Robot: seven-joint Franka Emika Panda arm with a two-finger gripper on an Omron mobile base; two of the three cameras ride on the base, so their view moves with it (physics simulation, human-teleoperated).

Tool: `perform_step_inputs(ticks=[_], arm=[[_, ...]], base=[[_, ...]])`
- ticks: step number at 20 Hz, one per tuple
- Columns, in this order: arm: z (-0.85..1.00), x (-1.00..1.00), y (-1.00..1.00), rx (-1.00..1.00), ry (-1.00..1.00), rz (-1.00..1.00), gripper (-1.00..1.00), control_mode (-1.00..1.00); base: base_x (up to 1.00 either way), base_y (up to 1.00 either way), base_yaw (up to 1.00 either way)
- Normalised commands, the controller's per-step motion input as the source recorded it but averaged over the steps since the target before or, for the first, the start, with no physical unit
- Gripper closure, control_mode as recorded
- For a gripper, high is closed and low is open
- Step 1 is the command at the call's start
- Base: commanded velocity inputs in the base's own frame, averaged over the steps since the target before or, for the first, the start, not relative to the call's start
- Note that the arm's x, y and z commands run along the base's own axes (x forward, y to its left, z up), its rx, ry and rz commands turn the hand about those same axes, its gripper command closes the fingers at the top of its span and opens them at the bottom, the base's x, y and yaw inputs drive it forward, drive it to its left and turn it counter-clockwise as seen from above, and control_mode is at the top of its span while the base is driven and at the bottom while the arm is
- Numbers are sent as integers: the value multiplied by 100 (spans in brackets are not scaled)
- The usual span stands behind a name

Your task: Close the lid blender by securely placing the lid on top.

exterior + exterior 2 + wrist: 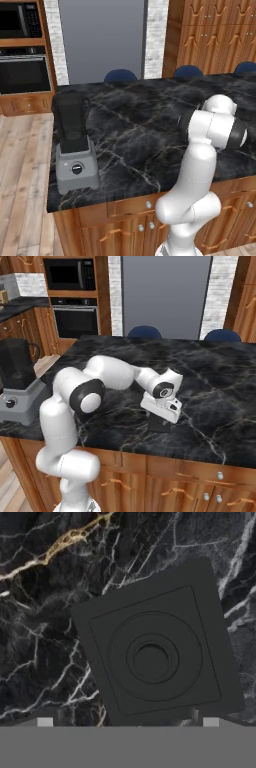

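The lid (155, 647), a flat black squarish cap with raised rings, lies flat on the dark marble counter. Close above it hangs my gripper (127, 722), open and pointing straight down. One of its fingertips (45, 722) stands left of the lid's near edge, the other towards that edge's right end, and nothing is held. In the right base view the gripper (159, 423) hovers low over the counter's middle front. The blender (74, 145), a grey base with a black knob and a tall dark jar, stands upright at the counter's left end (17, 386), well away from the gripper.
The marble island counter (150, 125) has wooden drawers below its front edge. Blue stools (145, 332) stand at the far side. A wall oven and microwave (22, 50) are at the back left. Wood floor lies left of the island.
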Motion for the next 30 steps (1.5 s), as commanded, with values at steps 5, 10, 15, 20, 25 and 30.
perform_step_inputs(ticks=[5,10,15,20,25,30], arm=[[-17,13,-2,0,0,2,-100,-100],[-24,21,1,0,0,0,-100,-100],[-34,6,3,0,0,0,-100,-100],[-53,10,35,-3,0,0,100,-100],[-20,2,10,0,0,1,100,-100],[5,-1,1,0,-3,0,100,-100]], base=[[0,0,0],[0,0,0],[0,0,0],[0,0,0],[0,0,0],[0,0,0]])
